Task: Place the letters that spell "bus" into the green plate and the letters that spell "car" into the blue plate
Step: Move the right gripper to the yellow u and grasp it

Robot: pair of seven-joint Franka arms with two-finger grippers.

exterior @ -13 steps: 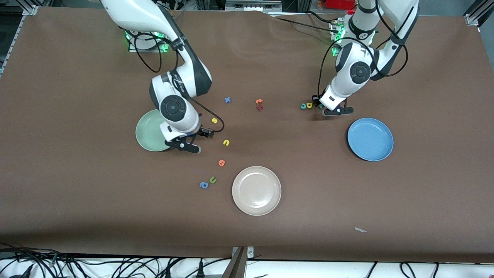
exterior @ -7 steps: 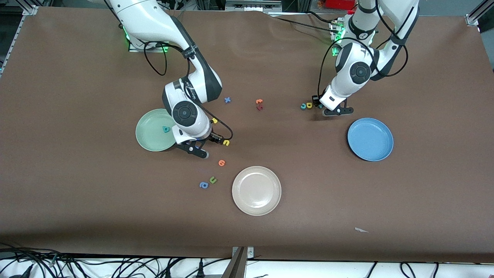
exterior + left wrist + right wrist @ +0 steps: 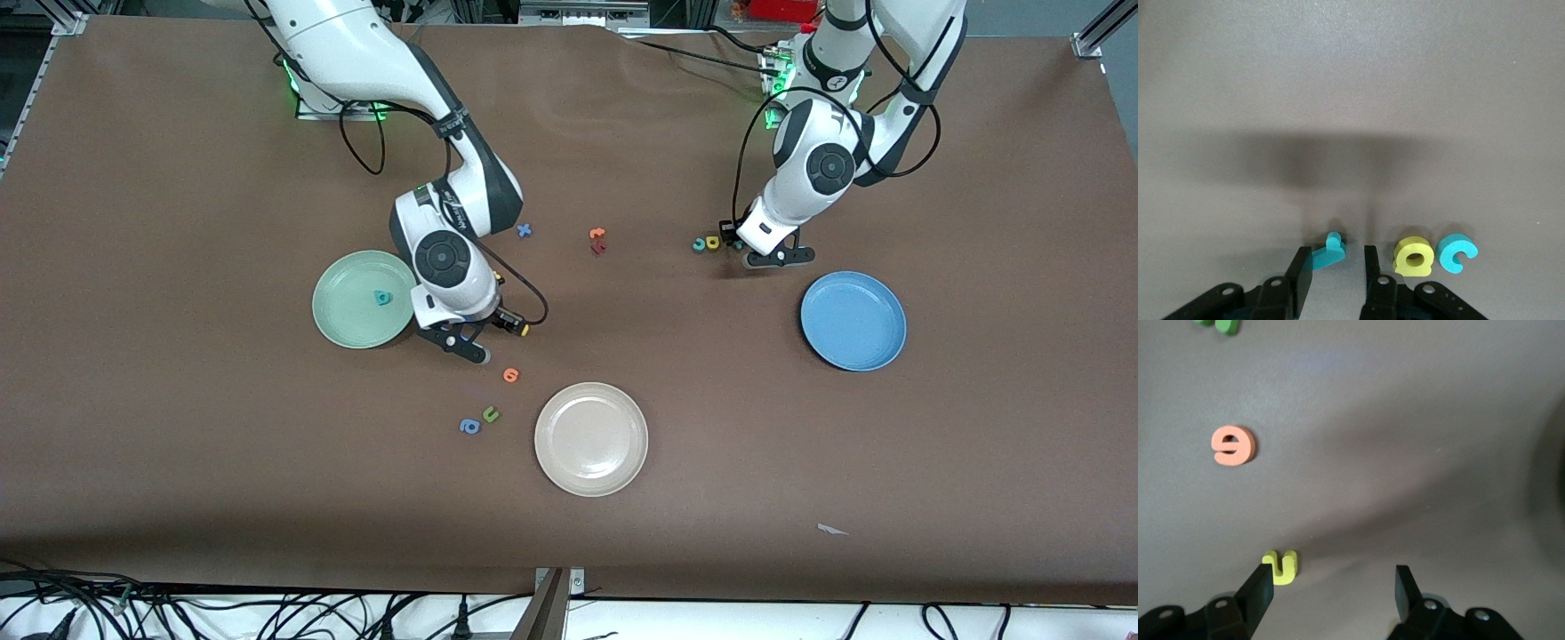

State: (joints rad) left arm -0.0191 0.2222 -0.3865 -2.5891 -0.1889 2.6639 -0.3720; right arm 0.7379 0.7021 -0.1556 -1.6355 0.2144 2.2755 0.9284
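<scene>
Front view: teal b lies in green plate; blue plate holds nothing. Right claw gapes wide, empty, low over counter with yellow u just beside one finger. Left claw part-open astride teal r, not gripping; yellow a and teal c beside it.

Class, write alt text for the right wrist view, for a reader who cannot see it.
The right gripper, fingers open, hangs over a brown table, with a small yellow u lying by one fingertip. An orange letter lies farther off, apart from it.
</scene>
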